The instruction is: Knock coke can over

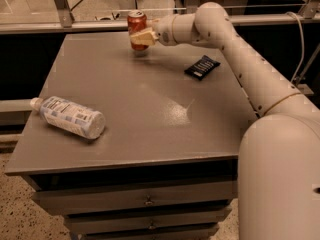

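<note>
- Coke can (136,23): held upright just above the counter's (150,119) far edge, toward 12 o'clock; long axis vertical, silver top up.
- Claw (143,37): reaches in from 3 o'clock and lies against the can's side, covering part of its lower half; it is closed on the can and has hold of it.
- Clear bottle (70,117): lies on its side at 8 o'clock, cap toward 10 o'clock.
- Dark packet (202,67): flat at 2 o'clock; print illegible.
</note>
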